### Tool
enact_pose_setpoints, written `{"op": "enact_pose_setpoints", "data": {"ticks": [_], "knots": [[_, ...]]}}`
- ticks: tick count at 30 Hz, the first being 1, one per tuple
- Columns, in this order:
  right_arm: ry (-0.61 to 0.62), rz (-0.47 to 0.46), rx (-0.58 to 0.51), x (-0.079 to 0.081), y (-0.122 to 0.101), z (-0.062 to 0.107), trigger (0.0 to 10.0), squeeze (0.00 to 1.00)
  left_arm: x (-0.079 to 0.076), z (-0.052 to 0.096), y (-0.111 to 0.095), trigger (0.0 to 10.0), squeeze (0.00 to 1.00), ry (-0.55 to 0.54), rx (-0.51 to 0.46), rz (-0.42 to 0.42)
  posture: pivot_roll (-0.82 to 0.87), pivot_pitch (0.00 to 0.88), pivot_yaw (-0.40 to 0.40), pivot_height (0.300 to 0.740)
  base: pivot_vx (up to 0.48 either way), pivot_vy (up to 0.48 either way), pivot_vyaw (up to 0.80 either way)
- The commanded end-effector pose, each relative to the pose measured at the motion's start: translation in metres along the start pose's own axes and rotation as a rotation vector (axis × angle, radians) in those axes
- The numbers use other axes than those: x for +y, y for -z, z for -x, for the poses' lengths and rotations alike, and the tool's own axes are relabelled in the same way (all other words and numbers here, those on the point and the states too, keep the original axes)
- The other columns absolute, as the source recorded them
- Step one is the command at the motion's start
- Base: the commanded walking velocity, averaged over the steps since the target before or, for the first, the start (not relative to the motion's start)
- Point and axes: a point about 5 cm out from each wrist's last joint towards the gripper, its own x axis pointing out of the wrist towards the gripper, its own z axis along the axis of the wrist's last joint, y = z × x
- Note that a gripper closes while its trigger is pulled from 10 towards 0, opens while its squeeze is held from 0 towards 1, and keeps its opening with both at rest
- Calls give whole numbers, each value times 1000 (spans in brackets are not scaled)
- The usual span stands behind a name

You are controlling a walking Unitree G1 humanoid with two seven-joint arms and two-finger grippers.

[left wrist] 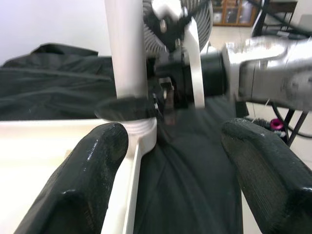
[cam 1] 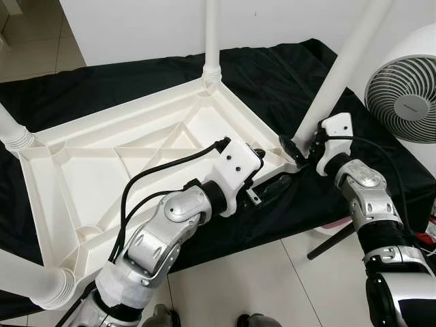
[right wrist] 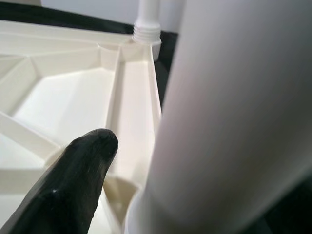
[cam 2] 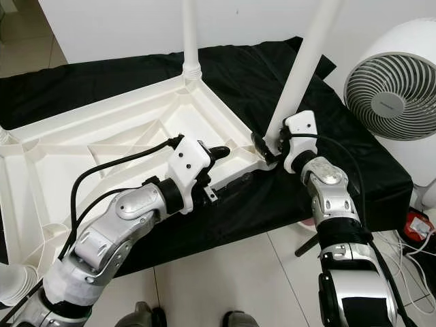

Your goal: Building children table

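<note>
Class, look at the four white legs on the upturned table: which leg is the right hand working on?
The tilted leg at the table's corner nearest the fan. The right hand is at its base; the other legs have no hand at them.

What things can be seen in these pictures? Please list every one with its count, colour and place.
Table top: one, white, upside down on the cloth.
Table legs: four, white, standing up at the corners.
Cloth: one, black, spread over a raised work table under the upturned table.
Fan: one, white, at the right of the cloth.
Floor tiles: pale, in front of the cloth.
Left gripper: one, black jaws open, at the near right edge of the table top.
Right gripper: one, black jaws at the base of the near right leg.
</note>
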Motion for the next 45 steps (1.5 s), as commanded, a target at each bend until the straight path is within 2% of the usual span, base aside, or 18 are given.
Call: {"op": "enact_pose_setpoints", "data": {"ticks": [1,6,7,9,11,14,15,17,26,27,29,32,35,38,42,43,44,45], "knots": [[-27,12,-9,-1,-3,-1,10000,0,-1,-2,4,10000,0,9,16,-11,-73,122,16,740,0,0,0],[-69,14,-28,0,-7,-8,10000,0,3,-4,13,10000,0,-31,33,23,-69,121,17,740,0,0,0],[-75,7,-32,1,-7,-8,7490,0,4,-5,16,10000,0,-38,37,29,-67,119,17,740,0,0,0],[-80,4,-34,1,-7,-8,7490,0,4,-5,17,10000,0,-41,40,32,-67,119,17,740,0,0,0],[-86,-8,-29,2,-6,-8,1686,0,7,-7,26,10000,0,-69,53,59,-66,119,15,740,0,0,0],[-88,-12,-26,2,-5,-8,1686,0,9,-8,29,10000,0,-79,59,70,-66,119,15,740,0,0,0],[-93,-20,-22,3,-3,-8,314,0,10,-9,32,10000,0,-85,66,74,-68,118,17,740,0,0,0],[-93,-29,-12,3,0,-7,0,0,11,-10,34,10000,0,-89,71,76,-71,120,18,740,0,0,0],[-41,-94,46,8,23,4,0,0,14,-12,39,10000,0,-92,80,70,-76,124,23,740,0,0,0],[8,-115,58,8,27,4,9765,0,15,-12,39,10000,0,-90,77,64,-76,124,23,740,0,0,0],[8,-115,58,8,27,4,9765,0,15,-12,39,10000,0,-90,77,64,-76,124,23,740,0,0,0],[213,-204,75,18,34,-1,10000,0,13,-12,39,10000,0,-72,75,53,-84,119,26,740,0,0,0],[254,-226,80,21,35,-2,10000,0,13,-12,39,10000,0,-66,75,53,-84,119,26,740,0,0,0],[416,-306,93,27,37,-4,10000,0,11,-12,41,10000,0,-51,75,56,-85,116,23,740,0,0,0],[526,-339,100,31,38,-3,10000,0,10,-12,41,10000,0,-40,74,56,-84,114,26,740,0,0,0],[587,-346,118,38,39,-2,10000,0,9,-11,42,10000,0,-34,75,57,-85,112,28,740,0,0,0],[587,-346,118,38,39,-2,10000,0,9,-11,42,10000,0,-34,75,57,-85,112,28,740,0,0,0],[662,-331,157,51,38,-1,10000,0,9,-10,42,10000,0,-29,76,54,-82,110,27,740,0,0,0]]}}
